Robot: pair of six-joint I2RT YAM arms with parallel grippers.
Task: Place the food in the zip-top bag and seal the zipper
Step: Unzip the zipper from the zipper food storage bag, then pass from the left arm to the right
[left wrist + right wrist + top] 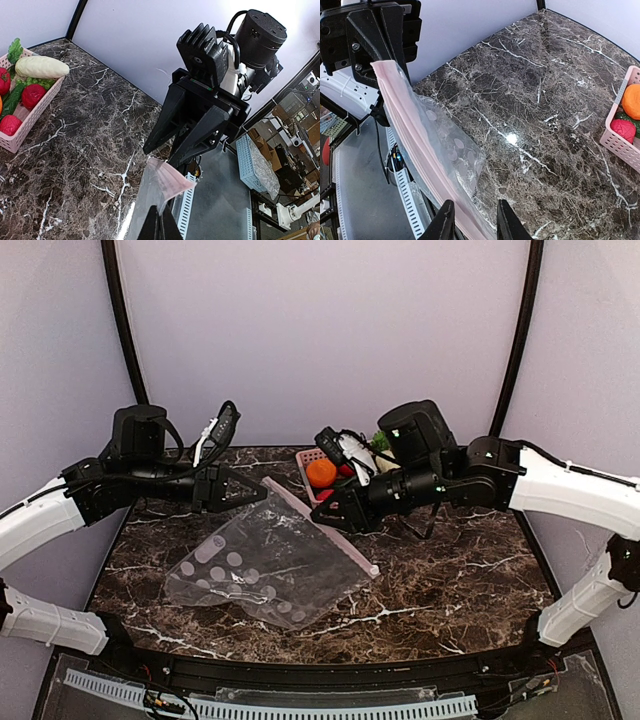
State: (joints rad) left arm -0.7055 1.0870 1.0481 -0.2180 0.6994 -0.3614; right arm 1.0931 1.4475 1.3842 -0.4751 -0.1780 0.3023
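The clear dotted zip-top bag (262,565) lies on the marble table, its far corner lifted. My left gripper (238,490) (160,226) is shut on that corner, at one end of the pink zipper (415,135) (170,181). My right gripper (336,516) (475,226) is open and straddles the zipper strip further along, with the strip close to its left finger (444,224). The food sits in the pink basket (310,462): an orange fruit (321,472) (632,100), red tomatoes (32,95), a cream-white vegetable (42,66) and green leafy pieces (15,50). I cannot make out the slider.
The basket (22,127) (620,142) stands at the back centre, just behind my right gripper. A black raised rim (320,668) runs along the table's near edge, and white slotted cable trunking (270,705) lies below it.
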